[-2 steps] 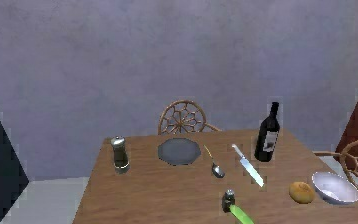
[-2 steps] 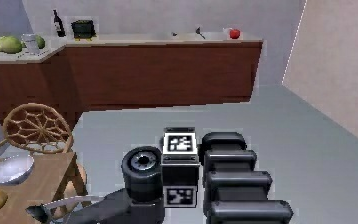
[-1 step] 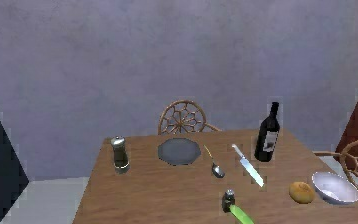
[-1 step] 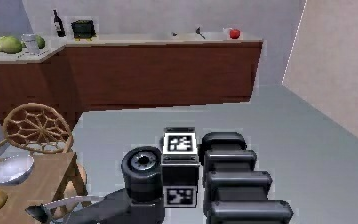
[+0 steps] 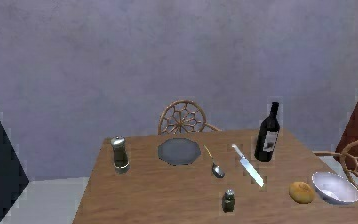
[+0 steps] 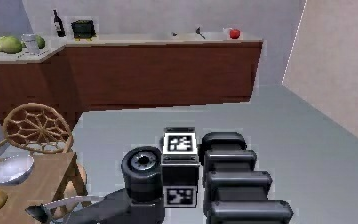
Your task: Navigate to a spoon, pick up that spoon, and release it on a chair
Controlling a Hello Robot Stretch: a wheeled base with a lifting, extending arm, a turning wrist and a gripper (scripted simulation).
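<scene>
Currently: spoon (image 5: pixel 217 168) lies on the table (image 5: pixel 147 190), between plate (image 5: pixel 179 152) and knife (image 5: pixel 249 166). Gripper (image 6: pixel 49 210) is low over the table edge, near a bowl (image 6: pixel 9 168); whether it holds anything cannot be told.

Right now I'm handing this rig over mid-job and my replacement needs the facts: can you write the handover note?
The gripper sits low in the arm side view, before the table edge; cannot tell whether it holds anything.
The spoon lies on the table between the grey plate and the knife.
One chair stands behind the table, a second chair at the forward view's right.
Done: robot is at the table. Left: pick up the spoon, release it on a chair.
</scene>
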